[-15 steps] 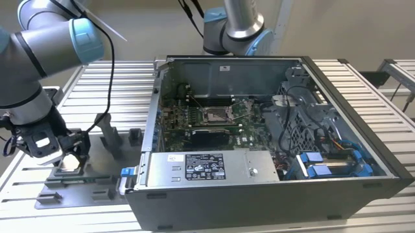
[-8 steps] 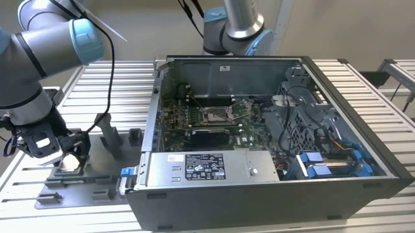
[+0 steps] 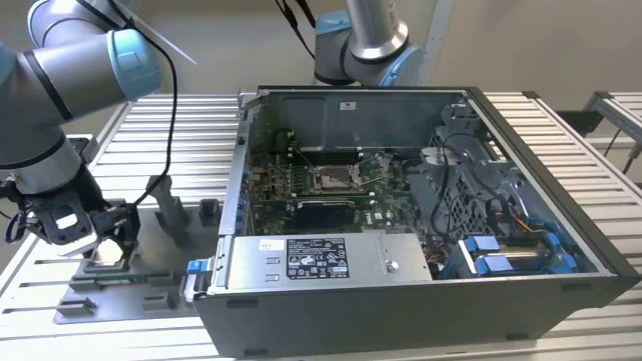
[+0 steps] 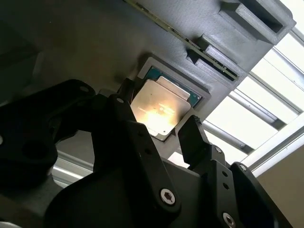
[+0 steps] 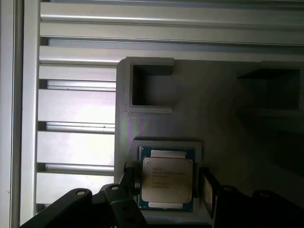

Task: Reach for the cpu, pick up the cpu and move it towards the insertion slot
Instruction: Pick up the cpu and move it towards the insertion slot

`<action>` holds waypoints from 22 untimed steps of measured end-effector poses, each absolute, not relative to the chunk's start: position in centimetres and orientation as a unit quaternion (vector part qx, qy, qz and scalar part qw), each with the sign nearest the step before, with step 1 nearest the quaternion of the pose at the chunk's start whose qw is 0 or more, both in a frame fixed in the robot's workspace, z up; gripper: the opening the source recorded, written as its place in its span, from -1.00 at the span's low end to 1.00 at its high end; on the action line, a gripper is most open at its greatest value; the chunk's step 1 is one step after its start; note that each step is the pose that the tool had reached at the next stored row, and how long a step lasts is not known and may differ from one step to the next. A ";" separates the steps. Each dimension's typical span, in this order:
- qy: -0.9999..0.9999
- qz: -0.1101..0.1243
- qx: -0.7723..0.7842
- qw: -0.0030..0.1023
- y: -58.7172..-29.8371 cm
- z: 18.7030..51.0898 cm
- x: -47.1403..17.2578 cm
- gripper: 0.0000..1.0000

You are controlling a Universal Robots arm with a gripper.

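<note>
The cpu (image 4: pixel 161 107) sits between spread fingers (image 4: pixel 192 137) in the second wrist view; the exterior view adds the insertion slot (image 3: pixel 334 177).

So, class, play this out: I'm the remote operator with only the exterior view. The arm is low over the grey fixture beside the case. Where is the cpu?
Observer: In both wrist views the cpu lies flat, silver top up, in a grey fixture pocket.
Operator: Is the pincer on it?
Observer: The pincer is open, its fingers flanking the cpu, one on each side.
</note>
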State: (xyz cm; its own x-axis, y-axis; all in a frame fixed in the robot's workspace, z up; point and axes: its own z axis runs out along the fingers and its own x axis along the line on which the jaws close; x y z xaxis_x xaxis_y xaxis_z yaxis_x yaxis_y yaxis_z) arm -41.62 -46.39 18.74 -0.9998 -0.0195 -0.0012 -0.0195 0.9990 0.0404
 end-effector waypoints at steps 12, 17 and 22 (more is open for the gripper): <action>1.000 0.020 -0.010 0.001 -46.4 19.0 -41.6 -1.00; 1.000 0.020 -0.010 0.000 -46.4 20.4 -41.6 -1.00; 1.000 0.020 -0.010 0.000 -46.4 21.3 -41.6 -1.00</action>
State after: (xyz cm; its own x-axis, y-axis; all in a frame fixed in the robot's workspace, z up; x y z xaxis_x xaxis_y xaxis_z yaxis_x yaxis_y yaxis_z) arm -41.62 -46.40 21.33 -0.9998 -0.0195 -0.0011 -0.0195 0.9990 0.0403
